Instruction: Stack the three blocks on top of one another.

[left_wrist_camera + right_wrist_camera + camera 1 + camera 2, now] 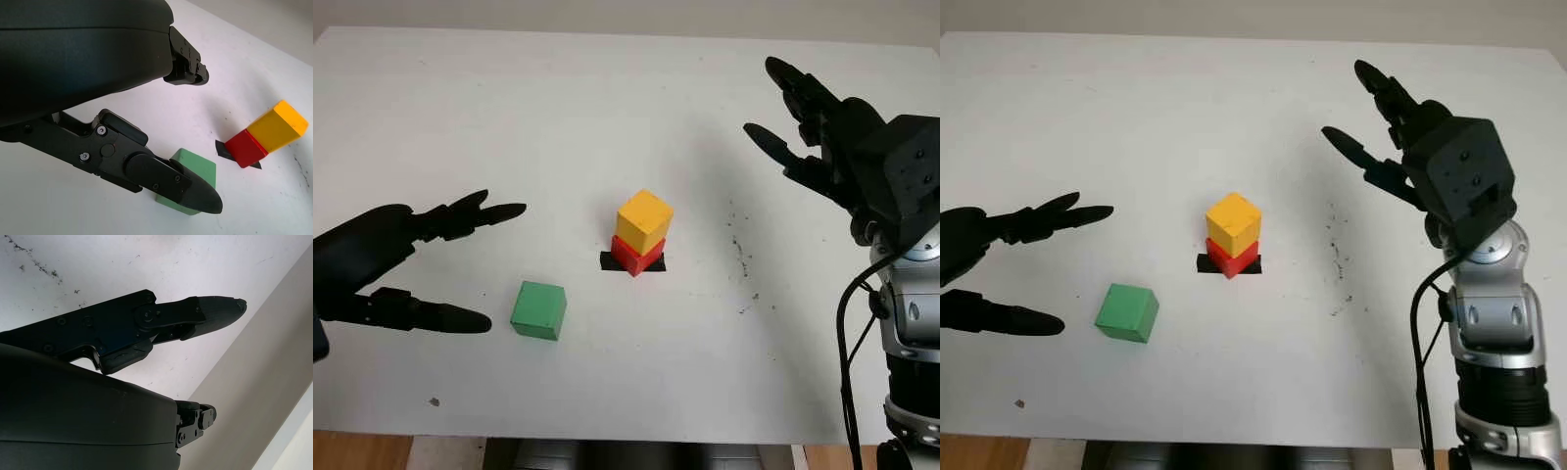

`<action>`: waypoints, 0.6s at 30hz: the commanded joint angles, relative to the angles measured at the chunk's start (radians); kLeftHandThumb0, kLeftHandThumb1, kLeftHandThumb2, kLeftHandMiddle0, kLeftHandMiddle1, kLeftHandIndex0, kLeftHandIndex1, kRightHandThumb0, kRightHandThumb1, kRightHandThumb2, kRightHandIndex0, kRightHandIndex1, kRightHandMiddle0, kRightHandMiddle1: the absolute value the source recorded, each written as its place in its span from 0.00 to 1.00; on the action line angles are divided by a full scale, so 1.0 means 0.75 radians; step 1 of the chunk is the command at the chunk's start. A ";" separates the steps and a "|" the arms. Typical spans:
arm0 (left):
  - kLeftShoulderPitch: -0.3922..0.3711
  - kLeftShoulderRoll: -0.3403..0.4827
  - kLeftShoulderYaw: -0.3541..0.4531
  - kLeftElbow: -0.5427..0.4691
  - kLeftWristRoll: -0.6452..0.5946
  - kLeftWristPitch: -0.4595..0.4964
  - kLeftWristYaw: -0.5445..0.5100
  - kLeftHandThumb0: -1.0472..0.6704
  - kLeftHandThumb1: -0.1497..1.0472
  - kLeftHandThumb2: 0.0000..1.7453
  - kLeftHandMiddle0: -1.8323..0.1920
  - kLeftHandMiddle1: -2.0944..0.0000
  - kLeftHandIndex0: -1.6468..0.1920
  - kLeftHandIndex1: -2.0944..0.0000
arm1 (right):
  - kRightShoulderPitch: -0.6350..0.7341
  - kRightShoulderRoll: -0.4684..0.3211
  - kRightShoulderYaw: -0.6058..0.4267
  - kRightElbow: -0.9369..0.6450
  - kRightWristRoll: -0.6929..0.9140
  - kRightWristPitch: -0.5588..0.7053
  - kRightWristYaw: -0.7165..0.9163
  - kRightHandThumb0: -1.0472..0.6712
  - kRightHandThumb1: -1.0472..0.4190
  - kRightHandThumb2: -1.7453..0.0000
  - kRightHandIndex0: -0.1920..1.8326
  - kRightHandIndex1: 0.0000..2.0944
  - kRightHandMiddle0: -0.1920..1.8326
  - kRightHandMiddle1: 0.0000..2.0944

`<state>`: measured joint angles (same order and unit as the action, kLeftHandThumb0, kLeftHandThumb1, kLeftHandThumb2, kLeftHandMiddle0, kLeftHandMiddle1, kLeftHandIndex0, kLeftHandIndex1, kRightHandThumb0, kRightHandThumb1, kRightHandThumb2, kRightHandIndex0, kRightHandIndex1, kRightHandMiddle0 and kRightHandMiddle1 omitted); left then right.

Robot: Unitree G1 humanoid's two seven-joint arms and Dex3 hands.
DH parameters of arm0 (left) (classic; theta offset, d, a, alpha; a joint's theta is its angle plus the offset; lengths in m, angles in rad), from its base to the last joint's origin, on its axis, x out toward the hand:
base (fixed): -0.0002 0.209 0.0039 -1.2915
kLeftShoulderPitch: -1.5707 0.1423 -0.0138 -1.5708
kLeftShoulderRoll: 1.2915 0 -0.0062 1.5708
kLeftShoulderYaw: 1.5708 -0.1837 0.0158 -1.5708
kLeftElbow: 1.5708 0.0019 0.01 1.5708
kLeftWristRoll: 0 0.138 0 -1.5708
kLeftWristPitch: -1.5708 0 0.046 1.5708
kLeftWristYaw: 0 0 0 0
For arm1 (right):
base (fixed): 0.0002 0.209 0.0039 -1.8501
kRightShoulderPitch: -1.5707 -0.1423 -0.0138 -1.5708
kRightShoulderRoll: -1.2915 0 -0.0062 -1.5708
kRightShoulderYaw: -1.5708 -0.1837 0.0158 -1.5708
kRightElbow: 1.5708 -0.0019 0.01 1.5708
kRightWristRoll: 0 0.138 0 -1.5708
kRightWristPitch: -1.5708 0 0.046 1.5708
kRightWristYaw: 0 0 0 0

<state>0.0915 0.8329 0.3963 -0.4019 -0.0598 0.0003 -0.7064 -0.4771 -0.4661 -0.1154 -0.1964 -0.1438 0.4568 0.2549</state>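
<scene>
On the white tabletop (pixel 460 108) a yellow wooden cube (pixel 643 221) is seen seated on a red wooden cube (pixel 635 257), the pair standing on a small black tape mark (pixel 608 261) near the table's middle, so two of the three blocks are judged already stacked. The remaining green wooden cube (pixel 539 309) sits flat on the table by itself, apart from the stack, nearer the robot and toward its left. The black left hand (pixel 406 264) is held open and empty just beside this cube, on the side away from the stack, its fingers pointed toward the cube; in the left wrist view one fingertip (pixel 198 195) is seen in front of the cube's near face, though contact cannot be confirmed. The black right hand (pixel 822 127) is raised open and empty over the far right of the table, well apart from both cube and stack. The left hand is therefore much the nearer, and the next move is judged to be a short reach forward onto the green cube, which has no long axis to be matched.
</scene>
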 commanded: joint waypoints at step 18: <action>0.134 -0.178 -0.184 0.029 0.200 -0.097 0.184 0.11 0.89 0.03 0.94 0.98 0.77 0.97 | -0.013 0.020 -0.001 0.013 0.045 -0.020 -0.029 0.20 0.00 0.78 0.12 0.03 0.03 0.35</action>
<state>0.1727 0.7037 0.2691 -0.3649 0.0832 -0.0771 -0.5725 -0.4776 -0.4515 -0.1170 -0.1810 -0.1155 0.4401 0.2352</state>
